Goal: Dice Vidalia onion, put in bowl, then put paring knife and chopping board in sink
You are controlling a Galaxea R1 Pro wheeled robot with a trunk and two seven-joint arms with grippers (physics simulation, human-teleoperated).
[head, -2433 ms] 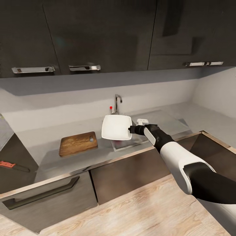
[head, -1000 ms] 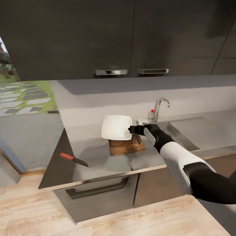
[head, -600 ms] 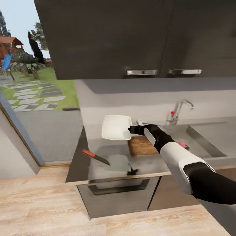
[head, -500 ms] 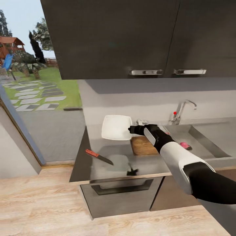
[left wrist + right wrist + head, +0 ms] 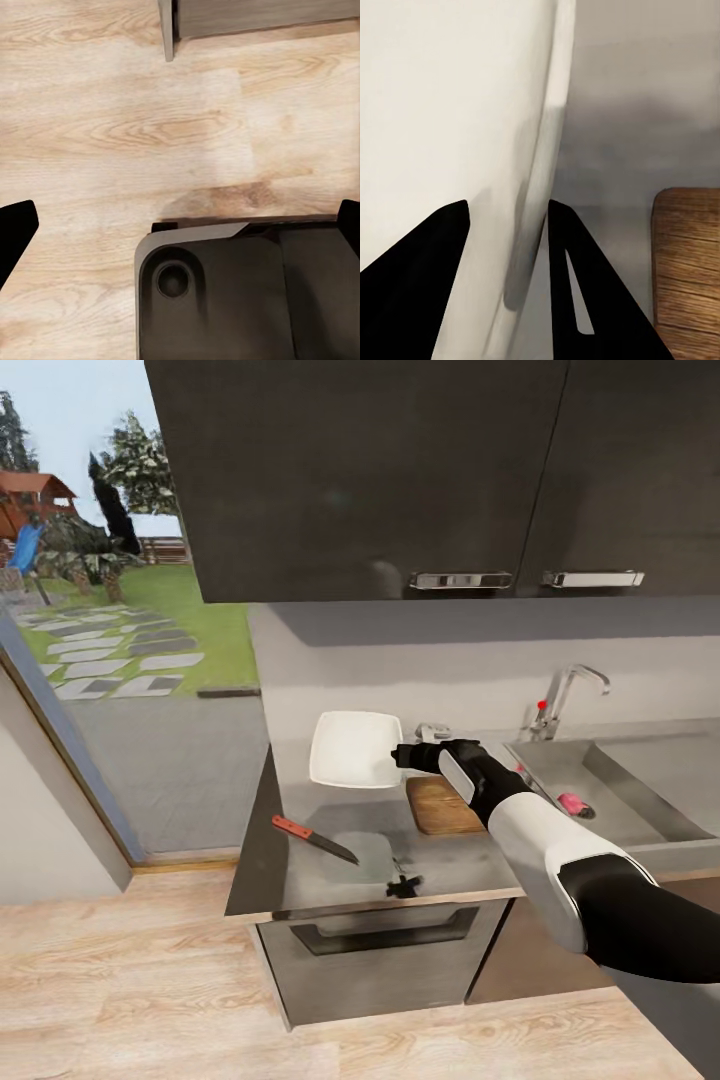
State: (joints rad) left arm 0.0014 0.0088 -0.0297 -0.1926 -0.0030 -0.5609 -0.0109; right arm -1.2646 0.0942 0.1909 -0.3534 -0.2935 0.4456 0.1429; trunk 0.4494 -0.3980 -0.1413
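The right gripper [image 5: 398,756] is clamped on the right rim of the bowl [image 5: 354,749], holding the white dish in the air above the counter [image 5: 330,870], tilted so its inside faces the head camera. In the right wrist view the two dark fingers [image 5: 585,300] straddle the bowl's [image 5: 450,112] edge, one on each side of the wall, with a corner of the chopping board [image 5: 690,262] beyond. The chopping board [image 5: 443,806] lies flat on the counter just below and to the right of the bowl, partly hidden by the right forearm. The paring knife [image 5: 314,839] lies near the counter's left front corner, red handle toward the left, blade pointing right, well apart from the board. To the right is the sink [image 5: 640,790] with its chrome faucet [image 5: 570,695]; the Vidalia onion [image 5: 570,802] rests inside the basin. The left gripper [image 5: 180,225] hangs over the wooden floor [image 5: 112,127] with its fingertips [image 5: 15,232] spread wide, holding nothing. Dark wall cabinets [image 5: 400,470] hang above the counter.
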